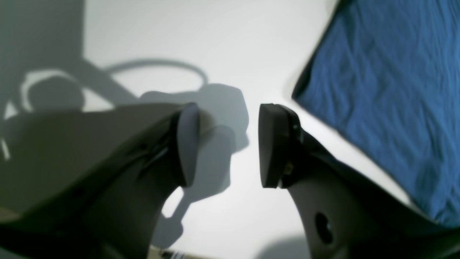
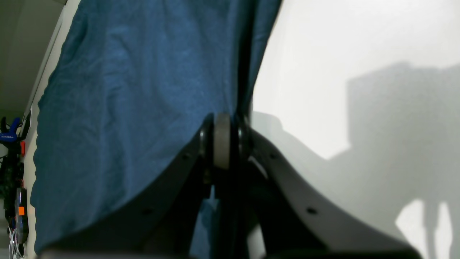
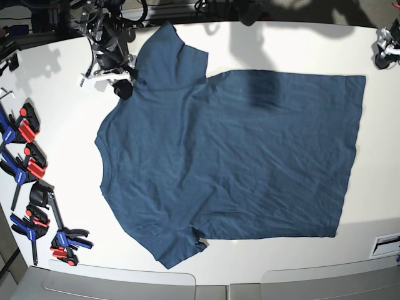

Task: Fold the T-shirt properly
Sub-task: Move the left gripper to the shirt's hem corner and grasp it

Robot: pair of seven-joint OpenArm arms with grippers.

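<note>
The dark blue T-shirt [image 3: 231, 156] lies spread flat on the white table [image 3: 69, 131], neck to the left and hem to the right. My right gripper [image 3: 125, 86] sits at the far left, where the upper sleeve meets the shoulder. In the right wrist view its pads [image 2: 222, 140] are shut on a fold of the T-shirt [image 2: 125, 108]. My left gripper [image 1: 230, 144] is open with nothing between its fingers, hovering over bare table just beside an edge of the T-shirt [image 1: 388, 90]. In the base view the left arm [image 3: 386, 49] shows at the far right corner, near the hem.
Several red and blue clamps [image 3: 28, 159] lie along the table's left edge, with more [image 3: 62, 240] near the front left corner. Cables and equipment crowd the back left behind the right arm. A white label [image 3: 384, 244] sits at the front right.
</note>
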